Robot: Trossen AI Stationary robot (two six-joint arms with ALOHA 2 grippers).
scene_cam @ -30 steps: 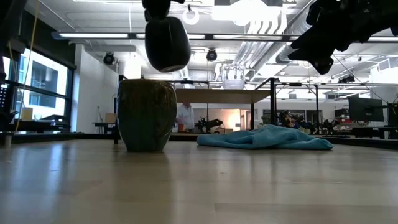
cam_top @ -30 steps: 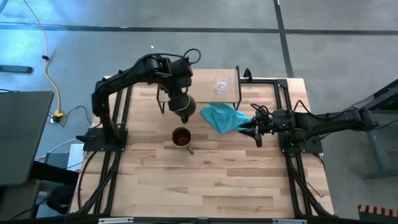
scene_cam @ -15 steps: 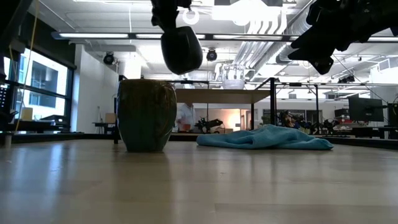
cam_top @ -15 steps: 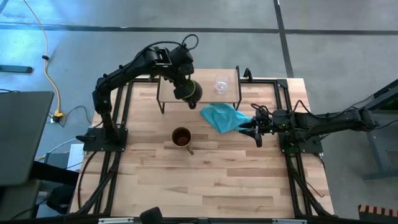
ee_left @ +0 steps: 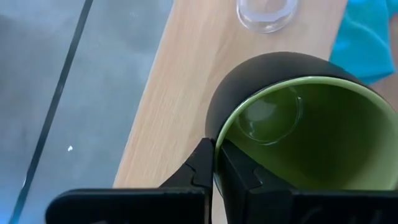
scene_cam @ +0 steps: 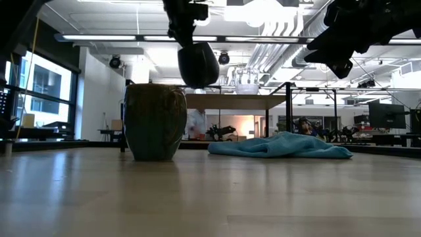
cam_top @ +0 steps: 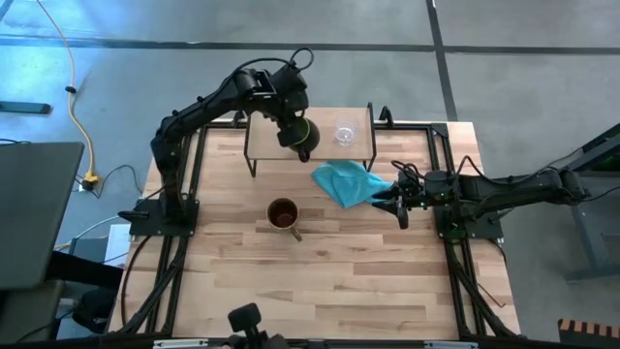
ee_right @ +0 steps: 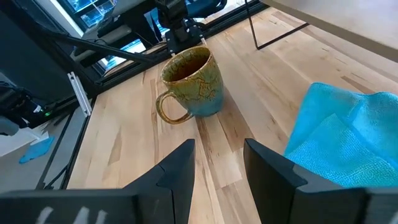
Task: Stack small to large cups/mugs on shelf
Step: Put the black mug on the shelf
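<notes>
The left gripper (ee_left: 214, 168) is raised above the shelf (cam_top: 262, 133), its fingers (ee_left: 202, 163) closed on the rim of the dark mug (cam_top: 303, 139), one finger outside the wall and one inside against the green lining. In the high view the dark mug hangs over the middle of the shelf board, just left of the small clear glass cup (cam_top: 344, 131), which stands upright on the right part of the shelf. From counter level the dark mug (scene_cam: 198, 64) is clearly in the air, above the board and not touching it, tilted so that its body points down and toward the near side. The left wrist view looks into the dark mug's green interior (ee_left: 311, 140) with the light wood of the shelf beneath and the glass cup (ee_left: 266, 12) beyond it. The tan-brown handled mug (cam_top: 283, 214) stands upright on the counter (cam_top: 339, 281), near of the shelf and well apart from it, with its handle toward the near right. A crumpled blue cloth (cam_top: 347, 182) lies on the counter between the shelf and the right gripper (cam_top: 397, 199). The right gripper hovers at the right side of the counter just beside the cloth, its fingers (ee_right: 177, 171) spread apart and holding nothing.
</notes>
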